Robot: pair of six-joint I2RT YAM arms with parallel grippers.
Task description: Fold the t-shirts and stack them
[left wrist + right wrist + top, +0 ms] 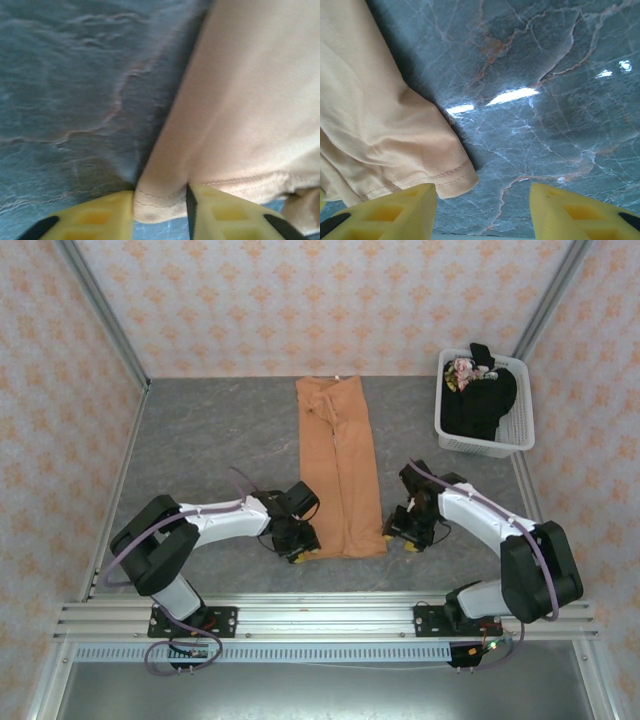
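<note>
The orange-tan t-shirt (340,470) lies folded into a long narrow strip down the middle of the table. My left gripper (297,545) sits at its near left corner. In the left wrist view the stitched hem corner of the t-shirt (250,100) lies between the closing yellow fingers of that gripper (160,210). My right gripper (405,537) is at the near right corner, low over the table. Its fingers (395,212) stand wide apart with bare table between them, and the shirt's hem corner (445,175) lies just by the left one. The black t-shirt (480,405) is bunched in the basket.
The white slatted basket (487,445) stands at the back right of the grey marbled table (210,440). Patterned walls close in the left, back and right sides. An aluminium rail (320,615) runs along the near edge.
</note>
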